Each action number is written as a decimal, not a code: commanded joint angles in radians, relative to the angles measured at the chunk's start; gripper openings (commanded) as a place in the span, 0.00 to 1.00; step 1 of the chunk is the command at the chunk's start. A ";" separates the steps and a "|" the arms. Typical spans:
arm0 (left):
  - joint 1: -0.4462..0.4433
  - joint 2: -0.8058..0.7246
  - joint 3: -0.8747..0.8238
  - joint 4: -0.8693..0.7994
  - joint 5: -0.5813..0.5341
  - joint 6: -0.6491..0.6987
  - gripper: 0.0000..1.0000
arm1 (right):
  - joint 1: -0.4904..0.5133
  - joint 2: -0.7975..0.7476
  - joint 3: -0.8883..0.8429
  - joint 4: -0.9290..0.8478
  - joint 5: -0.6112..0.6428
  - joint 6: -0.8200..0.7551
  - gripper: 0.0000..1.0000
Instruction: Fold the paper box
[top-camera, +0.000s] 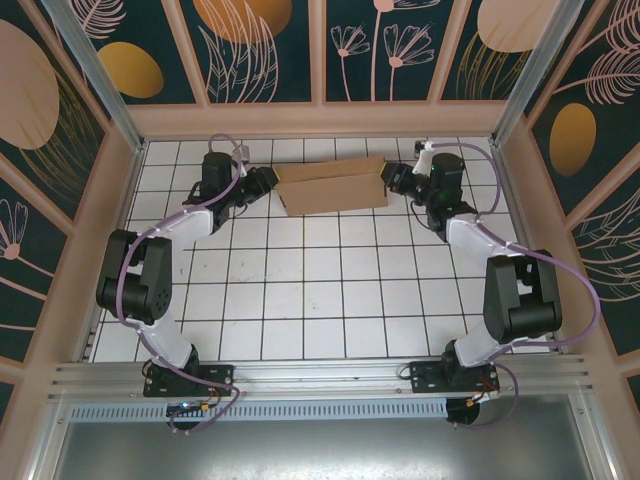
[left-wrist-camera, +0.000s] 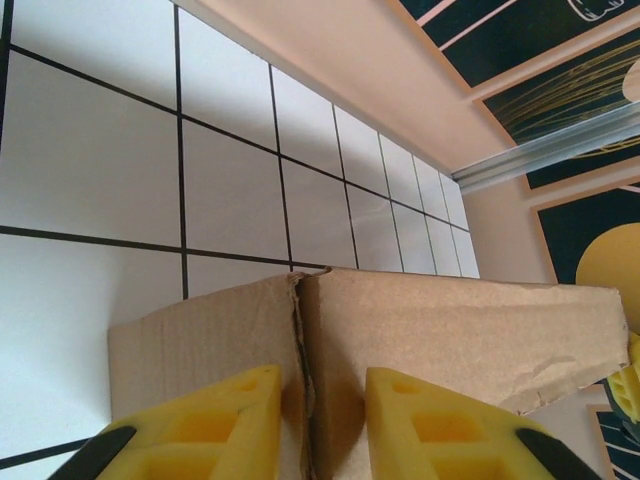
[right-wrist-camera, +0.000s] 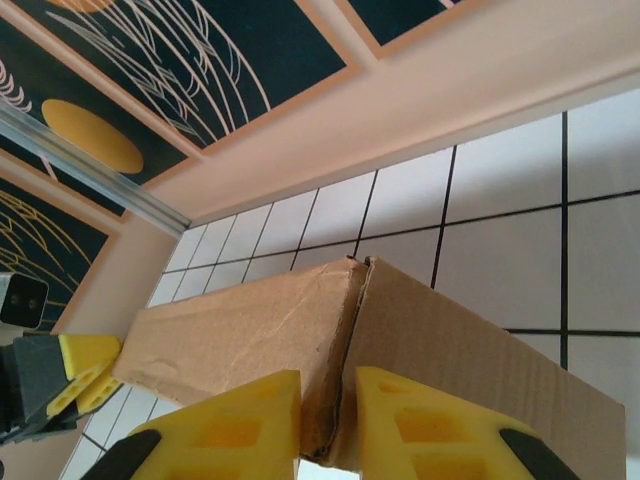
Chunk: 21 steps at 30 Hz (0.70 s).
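Note:
The paper box (top-camera: 332, 186) is a brown cardboard shape at the far side of the tiled table, held between both grippers. My left gripper (top-camera: 270, 183) is at its left end. In the left wrist view the yellow fingers (left-wrist-camera: 225, 420) straddle a corner seam of the box (left-wrist-camera: 450, 330), and the left gripper (left-wrist-camera: 322, 385) is part open at that corner. My right gripper (top-camera: 390, 180) is at the box's right end. In the right wrist view the right gripper (right-wrist-camera: 328, 385) pinches a corner fold of the box (right-wrist-camera: 240, 330) tightly.
The white tiled table (top-camera: 320, 290) stretches toward the arm bases. The pale back wall (top-camera: 320, 120) rises just behind the box. Side walls and aluminium posts (top-camera: 95, 70) close in the left and right.

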 joint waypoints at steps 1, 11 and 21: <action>-0.030 -0.075 -0.128 0.112 0.016 0.024 0.26 | 0.036 -0.057 -0.146 0.159 -0.071 -0.014 0.21; -0.156 -0.214 -0.350 0.061 -0.153 0.043 0.24 | 0.127 -0.241 -0.501 0.336 0.109 -0.085 0.21; -0.159 -0.377 -0.462 -0.065 -0.217 0.053 0.54 | 0.190 -0.483 -0.635 0.191 0.402 -0.086 0.56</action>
